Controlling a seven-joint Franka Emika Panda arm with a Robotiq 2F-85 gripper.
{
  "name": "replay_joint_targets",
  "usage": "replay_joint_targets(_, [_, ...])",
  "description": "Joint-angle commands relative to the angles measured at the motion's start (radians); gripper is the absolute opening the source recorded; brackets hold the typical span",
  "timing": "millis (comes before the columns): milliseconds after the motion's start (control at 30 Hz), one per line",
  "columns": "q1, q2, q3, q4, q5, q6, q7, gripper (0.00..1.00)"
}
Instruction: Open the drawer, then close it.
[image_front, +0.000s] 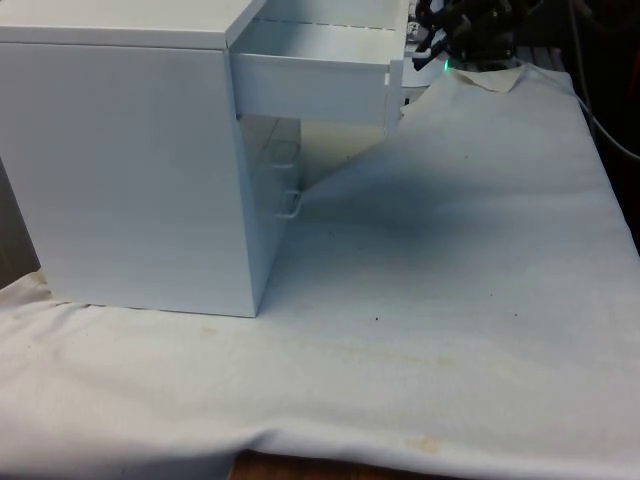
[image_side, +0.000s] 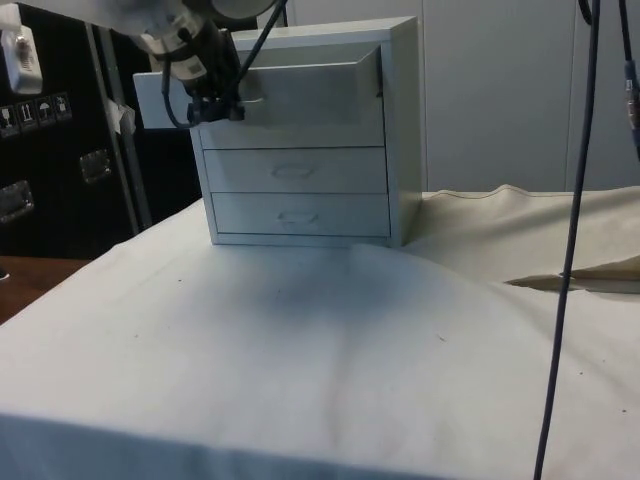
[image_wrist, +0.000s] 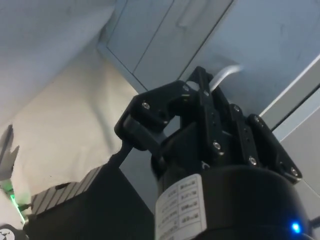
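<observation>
The bench (image_front: 450, 300), under its white cloth (image_side: 330, 360), carried one landmark: a white chest of drawers (image_front: 130, 170) with three drawers stacked one above another. Everything else is best placed against that chest.

The top drawer (image_side: 290, 95) stood pulled well out from the chest's face, so its open tray (image_front: 315, 45) showed from above, while the middle drawer (image_side: 290, 170) and bottom drawer (image_side: 290, 215) below it sat flush and shut. That suggests the opening half of the task was done or nearly so, with the closing push not yet made.

The claw (image_side: 212, 100) was at the top drawer's front, level with its handle (image_wrist: 225, 75). In the wrist view its black fingers (image_wrist: 200, 115) were drawn together around that pale handle bar, so it looked clamped on the handle, most likely because the handle is the only purchase for hauling the drawer out and it had not let go.

A white label (image_wrist: 182, 207) on the claw's body bore printed lines too small to read. No brand or writing could be made out on the chest.
</observation>
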Motion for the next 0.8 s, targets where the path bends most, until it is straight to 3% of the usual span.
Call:
replay_joint_targets(0, [0.006, 0.005, 0.001, 0.009, -0.003, -0.016, 0.005, 0.0])
replay_joint_targets(100, [0.008, 0.012, 0.01, 0.019, -0.007, -0.031, 0.012, 0.0])
replay_joint_targets(133, [0.001, 0.009, 0.013, 0.014, -0.005, -0.019, 0.009, 0.0])
replay_joint_targets(167, [0.008, 0.014, 0.013, 0.022, -0.008, -0.035, 0.014, 0.0])
replay_joint_targets(367, [0.009, 0.029, 0.035, 0.046, -0.02, -0.07, 0.032, 0.0])
replay_joint_targets(400, [0.004, 0.026, 0.038, 0.041, -0.021, -0.06, 0.031, 0.0])
replay_joint_targets(467, [0.011, 0.035, 0.042, 0.055, -0.026, -0.083, 0.038, 0.0])
replay_joint_targets(767, [0.008, 0.04, 0.042, 0.059, -0.032, -0.083, 0.038, 0.0])
